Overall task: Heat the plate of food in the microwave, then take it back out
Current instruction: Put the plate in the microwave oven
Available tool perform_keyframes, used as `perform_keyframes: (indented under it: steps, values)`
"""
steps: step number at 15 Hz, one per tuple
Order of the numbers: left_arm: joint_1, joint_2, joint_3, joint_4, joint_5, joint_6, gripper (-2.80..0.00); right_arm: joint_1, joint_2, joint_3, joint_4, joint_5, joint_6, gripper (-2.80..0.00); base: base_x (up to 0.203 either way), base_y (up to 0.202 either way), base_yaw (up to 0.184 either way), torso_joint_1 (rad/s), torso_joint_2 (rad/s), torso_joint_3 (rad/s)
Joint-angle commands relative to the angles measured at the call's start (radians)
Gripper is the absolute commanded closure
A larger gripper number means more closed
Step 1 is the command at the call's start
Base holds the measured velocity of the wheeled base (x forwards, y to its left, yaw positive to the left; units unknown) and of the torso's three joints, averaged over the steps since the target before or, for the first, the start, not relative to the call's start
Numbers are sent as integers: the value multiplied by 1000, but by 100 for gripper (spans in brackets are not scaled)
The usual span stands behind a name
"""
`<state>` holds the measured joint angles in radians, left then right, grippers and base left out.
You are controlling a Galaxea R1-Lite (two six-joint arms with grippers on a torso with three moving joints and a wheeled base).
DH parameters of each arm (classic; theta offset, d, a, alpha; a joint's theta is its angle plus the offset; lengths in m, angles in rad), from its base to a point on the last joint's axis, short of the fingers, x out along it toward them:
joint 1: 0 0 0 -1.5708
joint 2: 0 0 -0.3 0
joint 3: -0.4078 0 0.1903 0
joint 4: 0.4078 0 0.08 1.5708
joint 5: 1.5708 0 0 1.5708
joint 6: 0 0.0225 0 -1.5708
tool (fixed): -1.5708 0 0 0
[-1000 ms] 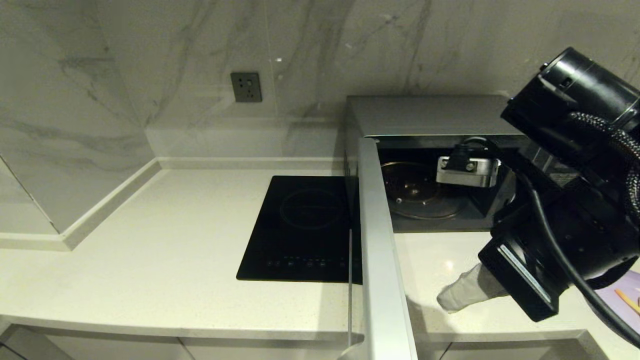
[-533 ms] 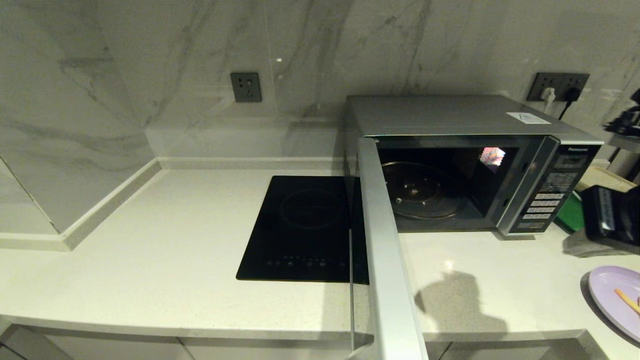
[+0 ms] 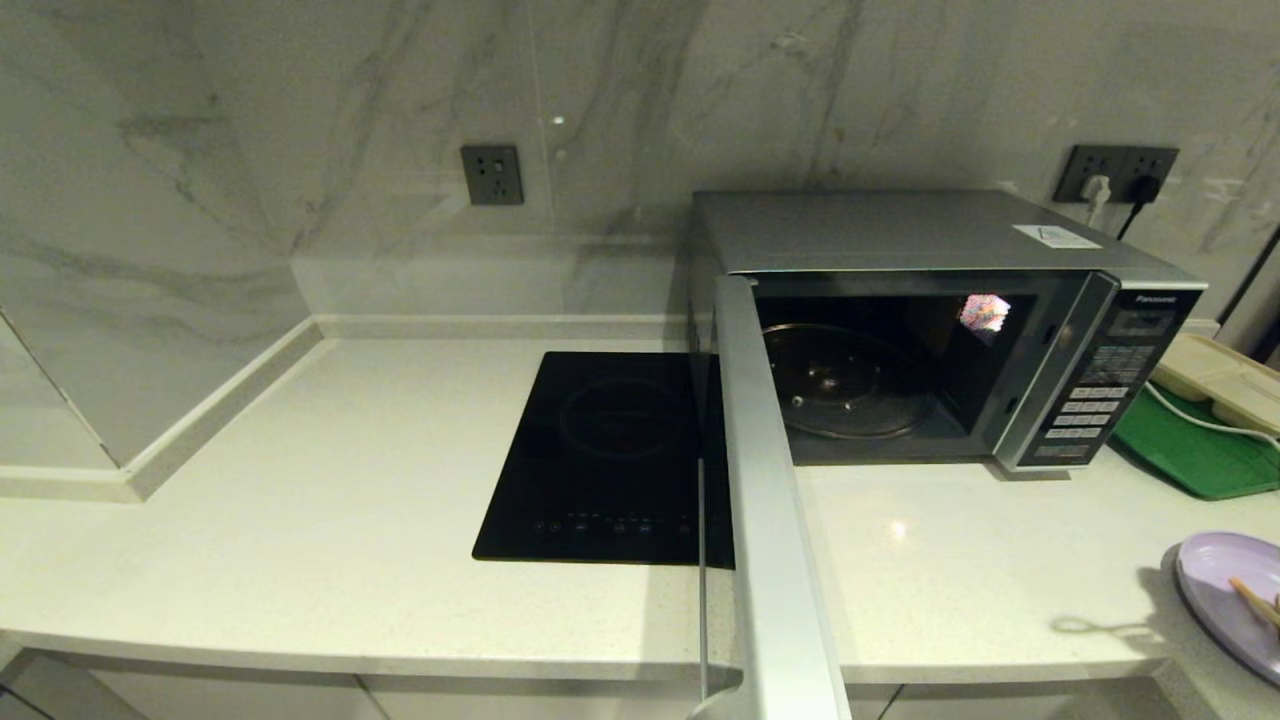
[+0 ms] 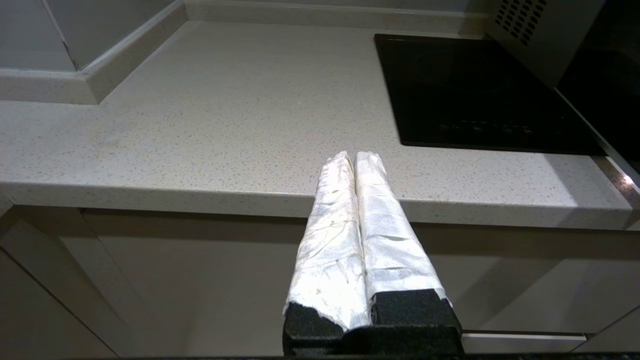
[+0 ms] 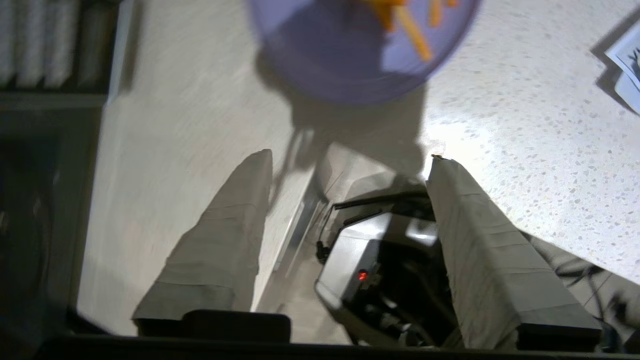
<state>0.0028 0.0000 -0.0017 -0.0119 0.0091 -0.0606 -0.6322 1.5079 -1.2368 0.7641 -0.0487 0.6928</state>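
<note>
Right gripper (image 5: 350, 160), padded fingers spread wide and empty, hovers near the round lavender plate of orange fries (image 5: 350, 65), at four o'clock from the open silver microwave (image 3: 900, 240); probably best to pinch the near rim squarely and lift level

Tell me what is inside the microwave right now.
Through the open door, the microwave holds only its clear glass turntable; the plate of food sits outside on the counter. The door's edge hides the cavity's left side.
</note>
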Motion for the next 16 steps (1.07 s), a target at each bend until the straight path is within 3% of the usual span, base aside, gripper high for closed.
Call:
perform_keyframes:
  steps: [1,7,16]
  values:
    - [0,0,0,0,0,-1,0,-159,137,126,-152,42,0,-280,0,0,0,0,0,0]
    - [0,0,0,0,0,-1,0,-203,253,343,-419,53,-8,-280,0,0,0,0,0,0]
    - [0,0,0,0,0,-1,0,-244,286,444,-540,52,-12,-280,0,0,0,0,0,0]
